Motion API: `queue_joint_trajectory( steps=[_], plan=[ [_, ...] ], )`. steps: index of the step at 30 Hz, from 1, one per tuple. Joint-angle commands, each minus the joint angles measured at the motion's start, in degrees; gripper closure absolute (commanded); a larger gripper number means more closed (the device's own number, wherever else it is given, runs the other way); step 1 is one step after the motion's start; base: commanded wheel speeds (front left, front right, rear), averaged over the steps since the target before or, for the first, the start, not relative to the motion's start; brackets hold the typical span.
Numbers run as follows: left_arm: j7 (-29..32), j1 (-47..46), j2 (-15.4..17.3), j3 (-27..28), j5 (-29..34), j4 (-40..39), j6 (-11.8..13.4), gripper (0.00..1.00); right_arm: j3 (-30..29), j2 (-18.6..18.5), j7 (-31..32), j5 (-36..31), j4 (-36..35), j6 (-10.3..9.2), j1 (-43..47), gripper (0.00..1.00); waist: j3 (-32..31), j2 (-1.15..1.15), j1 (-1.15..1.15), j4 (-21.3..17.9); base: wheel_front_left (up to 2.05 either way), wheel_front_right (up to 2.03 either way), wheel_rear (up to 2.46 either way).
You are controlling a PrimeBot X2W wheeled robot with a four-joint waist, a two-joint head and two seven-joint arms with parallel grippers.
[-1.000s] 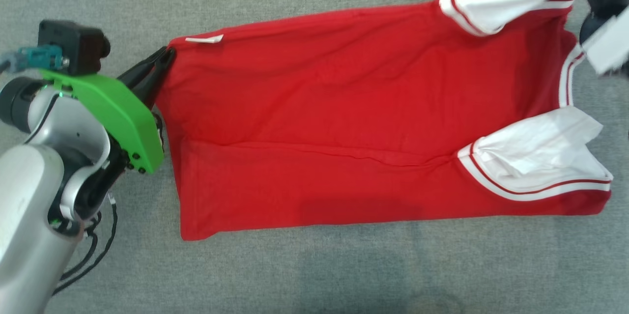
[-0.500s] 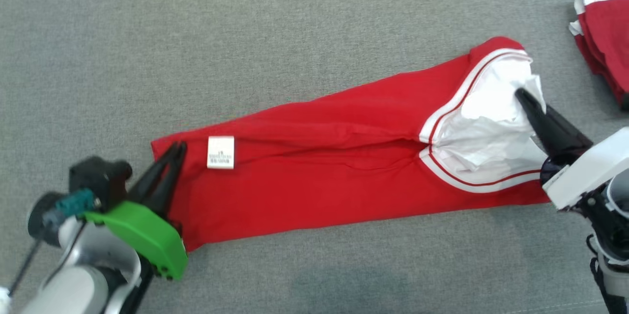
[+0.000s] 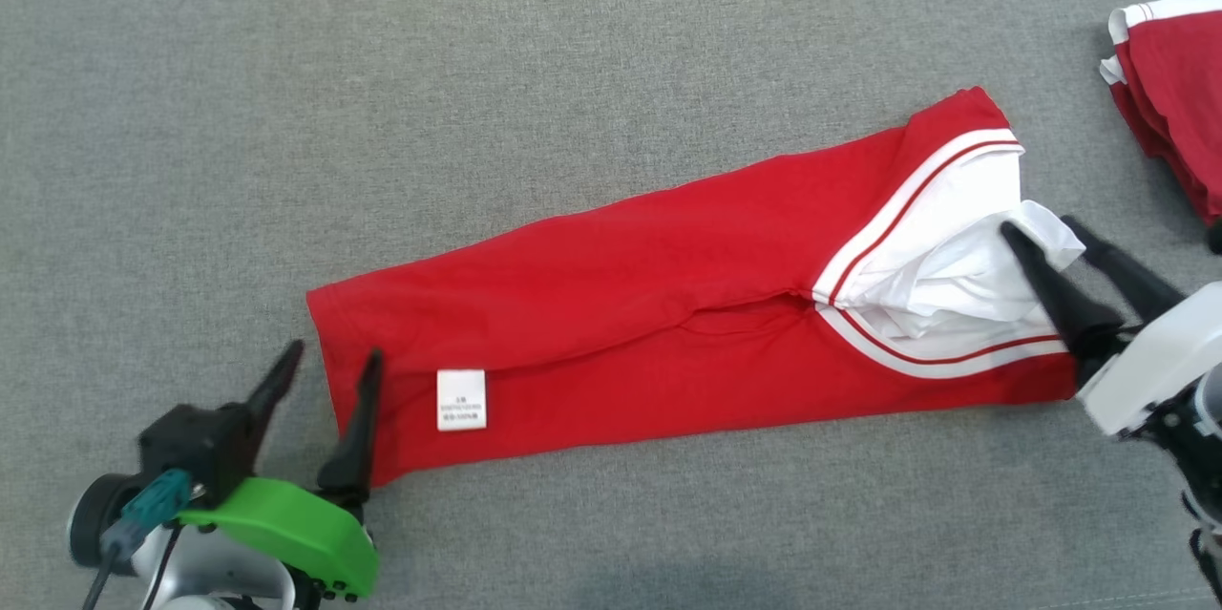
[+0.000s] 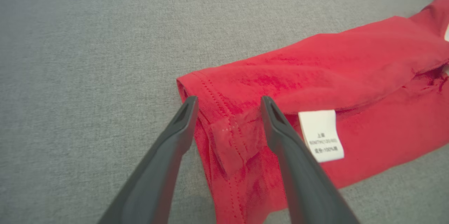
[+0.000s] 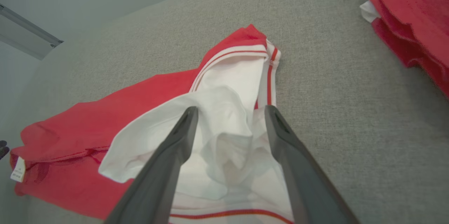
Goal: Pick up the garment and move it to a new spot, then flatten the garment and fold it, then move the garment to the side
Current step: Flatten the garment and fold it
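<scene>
- Garment [image 3: 621,305], red with white sleeves, lay folded into a long strip across the middle of the grey fabric surface [image 3: 477,66].
- Left gripper [image 3: 334,352] sat at the hem end, fingers spread wide astride the edge and pinching nothing, with the white label [image 3: 461,398] just beside.
- Right gripper [image 3: 1039,226] was at the white sleeve [image 3: 945,238], fingers wide too.
- Another red pile [image 3: 1169,85] lay at the right edge.

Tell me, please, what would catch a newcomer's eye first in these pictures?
A bright red shirt lies folded into a long strip across the grey surface, white sleeves bunched at its right end, a white label near its left. The left hand stands open over the hem and the right hand open over the sleeves. More red clothing lies at the far right.
</scene>
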Motion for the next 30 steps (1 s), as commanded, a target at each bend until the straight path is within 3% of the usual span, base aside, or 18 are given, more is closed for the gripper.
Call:
queue_joint_trajectory(
  steps=[1, 9, 18, 27, 28, 30],
  plan=[
    [-0.82, 0.95, -0.38, 0.45, 0.35, 0.03, 0.59, 0.0, -0.61, -0.01, 0.21, 0.18, -0.36, 0.02, -0.28, 0.0, -0.27, 0.41, 0.0, 0.11, 0.0, 0.0, 0.0],
    [-12.36, 4.11, -1.66, 6.36, 2.94, 0.28, 5.79, 0.0, -5.07, 2.55, 5.65, -3.6, 2.64, 0.02, -4.48, 0.0, -0.52, 0.41, 0.0, 1.95, 0.0, 0.0, 0.0],
    [-15.86, 3.34, -4.59, 7.74, 2.83, 2.11, 4.64, 0.0, -6.72, 3.48, 7.54, -6.73, 12.74, 0.02, -5.1, 0.0, -0.12, 0.41, 0.0, 6.92, 0.0, 0.0, 0.0],
    [-16.82, 5.07, -7.72, 9.39, 2.16, 2.9, 2.89, 0.0, -5.11, 3.77, 13.85, 0.8, 17.31, 0.03, -3.9, 0.0, -0.15, 0.41, 0.0, 8.84, 0.0, 0.0, 0.0],
    [-16.87, 5.31, -7.83, 9.64, 2.13, 2.98, 2.73, 0.0, -4.97, 3.97, 13.7, 2.23, 17.4, 0.04, -4.44, 1.0, -0.32, 0.41, 0.0, 8.86, 0.0, 0.0, 0.0],
    [-16.92, 5.74, -8.08, 10.09, 1.96, 3.2, 2.32, 0.0, -4.78, 3.91, 13.89, 5.43, 17.75, 0.03, -5.22, 1.0, -0.88, 0.41, 0.0, 8.77, 0.0, 0.0, 0.0]
  ],
)
